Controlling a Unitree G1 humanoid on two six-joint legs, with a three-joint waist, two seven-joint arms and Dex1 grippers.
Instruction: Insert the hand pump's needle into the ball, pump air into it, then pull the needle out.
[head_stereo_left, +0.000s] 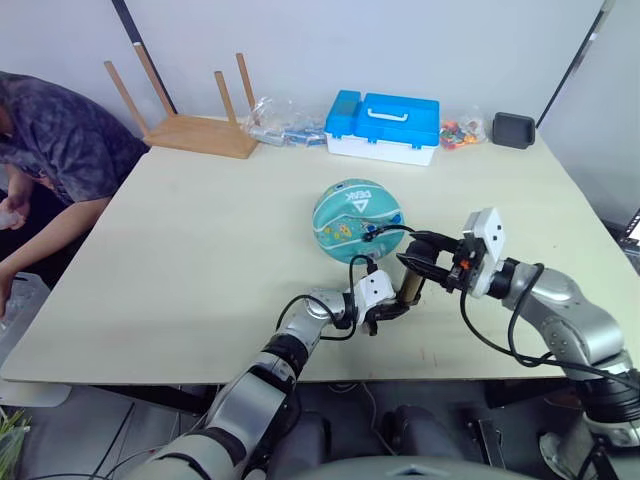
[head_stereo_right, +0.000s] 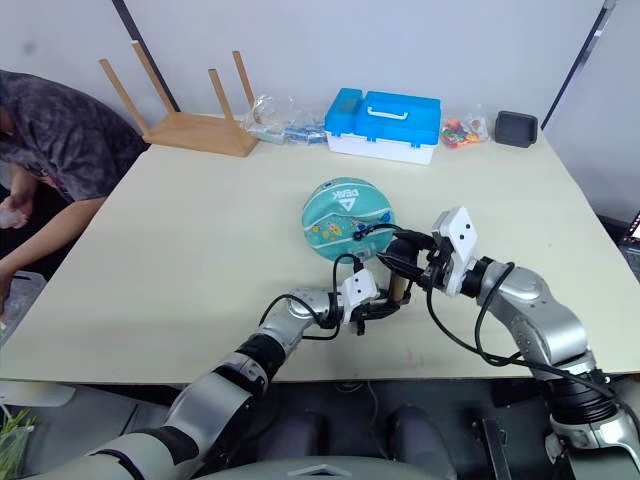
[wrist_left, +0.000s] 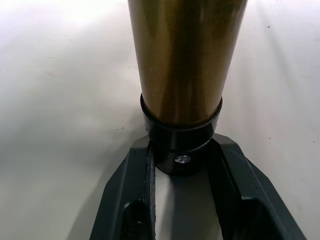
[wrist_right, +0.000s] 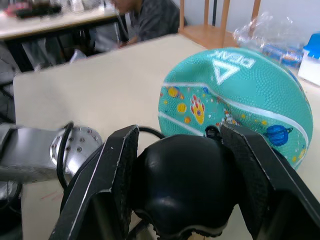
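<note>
Currently left gripper (wrist_left: 182, 165) clamps the hand pump (head_stereo_left: 409, 283) base, right gripper (wrist_right: 182, 185) grips its handle; hard strokes risk rolling the ball (head_stereo_left: 359, 220) and bending the needle.

The needle is too tiny to make out where the hose (head_stereo_left: 385, 230) meets the ball (head_stereo_left: 358, 220). The right gripper (wrist_right: 178, 187) holds the pump (wrist_left: 186, 60) handle, but its rounded shape shows plainly in the right wrist view. The pump's upper part is cut off in the left wrist view. The person (head_stereo_left: 55, 140) beside the table (head_stereo_left: 200, 250) is cropped at the edge.
</note>
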